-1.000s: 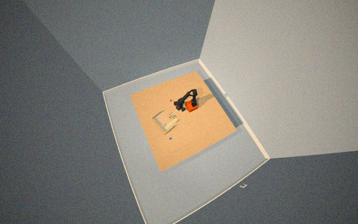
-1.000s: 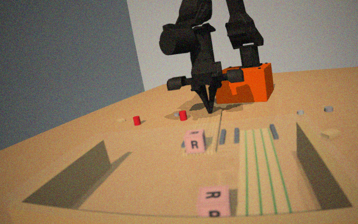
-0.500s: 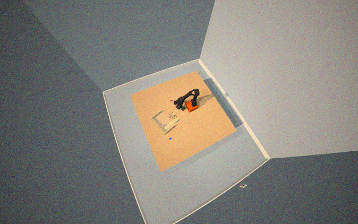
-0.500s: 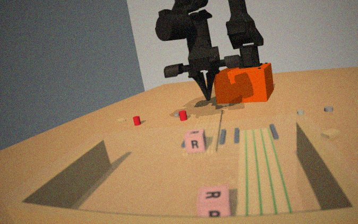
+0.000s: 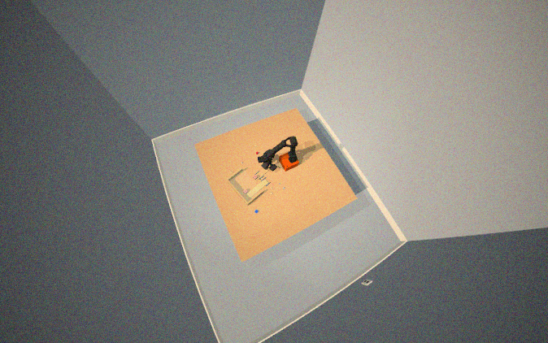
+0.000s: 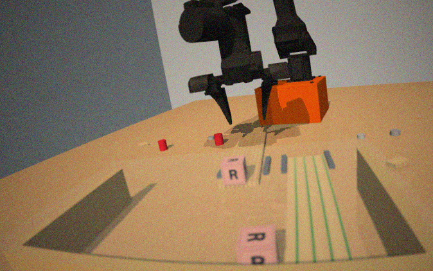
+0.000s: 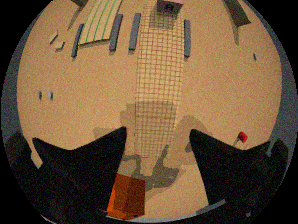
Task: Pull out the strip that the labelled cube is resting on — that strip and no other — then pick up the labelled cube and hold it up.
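The gripper hung open and empty above the checked strip. With the strip pulled, the labelled cube at twelve o'clock looked due for grasping next.

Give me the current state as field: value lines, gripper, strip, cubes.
gripper: gripper open, holds nothing, raised above the table near the orange base
checked strip: checked strip lies flat below the gripper, not gripped
upper cube: pink R cube sits at the far end of the checked strip
lower cube: second pink R cube beside the green-lined strip
cube lifted: no
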`<state>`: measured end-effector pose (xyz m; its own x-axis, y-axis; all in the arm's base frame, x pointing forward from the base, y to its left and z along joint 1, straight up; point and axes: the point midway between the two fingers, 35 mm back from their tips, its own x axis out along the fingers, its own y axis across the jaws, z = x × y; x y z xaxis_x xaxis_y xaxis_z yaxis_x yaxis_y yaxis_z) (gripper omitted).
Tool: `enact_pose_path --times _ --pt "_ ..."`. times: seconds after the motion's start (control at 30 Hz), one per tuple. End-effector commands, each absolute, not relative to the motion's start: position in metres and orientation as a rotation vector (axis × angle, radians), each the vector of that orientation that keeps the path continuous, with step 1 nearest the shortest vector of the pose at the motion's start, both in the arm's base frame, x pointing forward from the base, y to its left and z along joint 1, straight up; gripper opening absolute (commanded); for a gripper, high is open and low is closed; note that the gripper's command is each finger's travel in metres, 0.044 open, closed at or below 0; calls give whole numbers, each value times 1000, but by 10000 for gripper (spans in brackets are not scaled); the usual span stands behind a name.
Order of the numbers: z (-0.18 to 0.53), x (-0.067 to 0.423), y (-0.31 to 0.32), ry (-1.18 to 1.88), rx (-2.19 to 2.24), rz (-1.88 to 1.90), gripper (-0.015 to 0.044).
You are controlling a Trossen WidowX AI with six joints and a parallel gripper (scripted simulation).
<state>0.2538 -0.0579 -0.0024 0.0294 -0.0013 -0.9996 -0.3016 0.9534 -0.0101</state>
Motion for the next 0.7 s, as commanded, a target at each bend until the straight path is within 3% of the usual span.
enact_pose_path --times 0.0,0.03,0.67 --pt "0 269 -54 1532 -246 231 420" --pt "0 272 -53 1531 -245 231 440" --pt "12 337 -33 1525 -244 231 440"
